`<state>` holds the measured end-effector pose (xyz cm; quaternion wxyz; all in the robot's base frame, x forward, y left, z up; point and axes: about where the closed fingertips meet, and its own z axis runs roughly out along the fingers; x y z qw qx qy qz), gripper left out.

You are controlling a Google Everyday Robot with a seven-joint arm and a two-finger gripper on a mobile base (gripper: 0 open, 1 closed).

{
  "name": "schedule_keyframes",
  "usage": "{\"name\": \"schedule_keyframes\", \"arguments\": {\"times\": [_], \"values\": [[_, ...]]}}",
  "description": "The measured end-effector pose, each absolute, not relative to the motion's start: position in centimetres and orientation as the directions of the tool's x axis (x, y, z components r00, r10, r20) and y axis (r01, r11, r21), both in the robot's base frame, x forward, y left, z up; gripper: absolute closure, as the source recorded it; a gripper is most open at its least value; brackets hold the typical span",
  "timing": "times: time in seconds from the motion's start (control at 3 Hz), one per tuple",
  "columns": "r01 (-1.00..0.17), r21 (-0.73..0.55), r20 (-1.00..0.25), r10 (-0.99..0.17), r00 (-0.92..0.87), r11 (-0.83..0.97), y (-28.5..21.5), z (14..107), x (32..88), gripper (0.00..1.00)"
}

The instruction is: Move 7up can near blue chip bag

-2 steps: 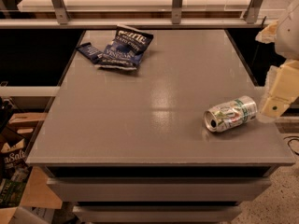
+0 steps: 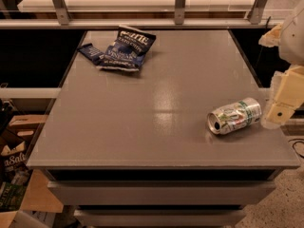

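The 7up can (image 2: 235, 116) lies on its side near the right front of the grey table (image 2: 156, 103), with its round silver top facing left. The blue chip bag (image 2: 124, 49) lies flat at the far left of the table, well apart from the can. My gripper (image 2: 281, 109), cream-coloured, hangs at the table's right edge, just right of the can's base and close to it. It holds nothing that I can see.
A metal rail and frame posts (image 2: 179, 4) run along the table's far edge. Cardboard boxes (image 2: 14, 160) stand on the floor at the lower left. Dark gaps flank the table on both sides.
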<state>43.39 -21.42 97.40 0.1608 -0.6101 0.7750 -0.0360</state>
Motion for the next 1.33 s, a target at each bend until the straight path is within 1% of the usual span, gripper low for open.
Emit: {"name": "schedule_keyframes", "arguments": {"times": [0.33, 0.67, 1.33], "values": [[-0.951, -0.252, -0.207, -0.970, -0.125, 0.176, -21.2, 96.2, 43.5, 0.00], [-0.968, -0.244, -0.223, -0.975, -0.001, 0.057, -21.1, 94.1, 43.9, 0.00], [-0.972, -0.188, -0.259, -0.947, 0.188, -0.141, -20.9, 89.1, 46.0, 0.00]]}}
